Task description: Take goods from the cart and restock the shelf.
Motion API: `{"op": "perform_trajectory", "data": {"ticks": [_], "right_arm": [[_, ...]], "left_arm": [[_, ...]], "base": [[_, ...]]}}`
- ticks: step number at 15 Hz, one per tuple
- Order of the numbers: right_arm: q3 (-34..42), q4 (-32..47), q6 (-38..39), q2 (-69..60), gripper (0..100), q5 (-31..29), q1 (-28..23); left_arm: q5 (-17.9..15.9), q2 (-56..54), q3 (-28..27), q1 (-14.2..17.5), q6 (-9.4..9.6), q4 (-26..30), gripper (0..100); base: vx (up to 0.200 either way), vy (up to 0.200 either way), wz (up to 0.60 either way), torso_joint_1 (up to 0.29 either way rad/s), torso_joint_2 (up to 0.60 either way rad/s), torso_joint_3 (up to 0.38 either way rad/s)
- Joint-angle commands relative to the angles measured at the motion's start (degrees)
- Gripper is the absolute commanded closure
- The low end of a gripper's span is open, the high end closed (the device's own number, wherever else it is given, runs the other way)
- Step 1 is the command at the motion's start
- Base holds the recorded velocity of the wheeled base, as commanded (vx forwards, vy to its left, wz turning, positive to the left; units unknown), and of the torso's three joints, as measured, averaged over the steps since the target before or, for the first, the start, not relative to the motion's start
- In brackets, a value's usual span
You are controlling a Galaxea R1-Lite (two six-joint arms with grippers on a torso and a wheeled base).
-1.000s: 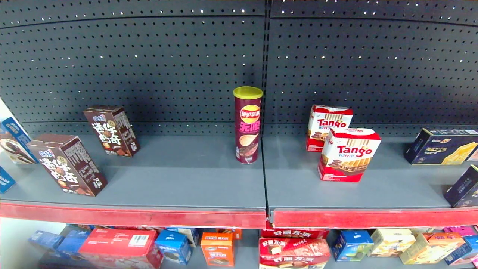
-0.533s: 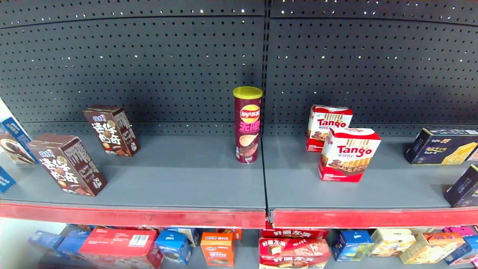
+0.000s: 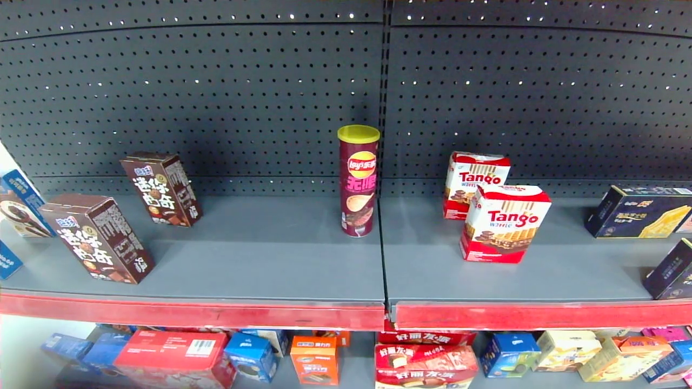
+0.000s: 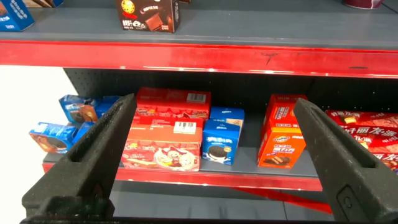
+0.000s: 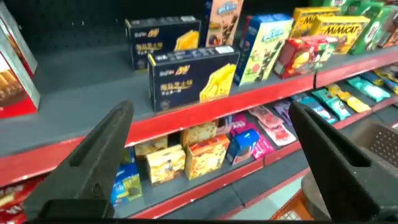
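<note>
The grey shelf (image 3: 259,259) with a red front lip carries a maroon chip can with a yellow lid (image 3: 358,180) standing upright at its middle. Two brown boxes (image 3: 162,188) stand to the left, two red-and-white wafer boxes (image 3: 504,222) to the right. My left gripper (image 4: 211,155) is open and holds nothing, facing the lower shelf's red and blue boxes (image 4: 165,134). My right gripper (image 5: 211,162) is also open with nothing in it, below the shelf edge near dark blue boxes (image 5: 193,78).
Dark blue boxes (image 3: 638,212) lie at the shelf's far right, blue boxes (image 3: 16,200) at the far left. The lower shelf (image 3: 346,373) is packed with several coloured boxes. Bare shelf lies on both sides of the can. A perforated back panel (image 3: 216,97) closes the rear.
</note>
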Motion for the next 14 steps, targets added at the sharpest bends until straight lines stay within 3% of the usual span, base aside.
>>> {"op": "perform_trajectory", "data": {"ticks": [1,2,5,7,12,14], "right_arm": [[0.97,0.04,-0.04,0.10,0,0.03,-1.04],[2.46,-0.05,-0.04,0.54,0,5.22,-5.87],[4.22,0.12,-0.66,-0.43,0,11.37,-12.99],[6.24,0.39,-4.52,-5.26,0,14.27,-13.87],[8.70,0.56,-5.31,-10.80,0,17.00,-14.04],[8.53,0.47,-5.40,-10.80,0,17.09,-13.78]], "left_arm": [[0.04,0.07,0.00,0.04,-0.04,0.00,0],[0.04,0.07,0.00,0.04,-0.04,0.00,0],[0.04,0.07,0.00,0.04,-0.04,0.00,0],[-0.04,0.07,0.00,0.04,0.13,0.00,0],[-0.13,0.07,-0.09,0.04,0.31,0.00,0],[-0.13,0.07,-0.09,0.04,0.22,0.00,0]], "base": [[0.000,0.000,0.00,0.000,0.00,0.000],[0.000,0.000,0.00,0.000,0.00,0.000],[0.000,0.000,-0.20,0.001,0.00,0.001],[0.000,0.000,-0.60,0.000,0.00,0.000],[0.000,0.000,-0.60,0.006,0.00,-0.002],[0.000,0.000,0.00,0.000,0.00,0.000]]}}
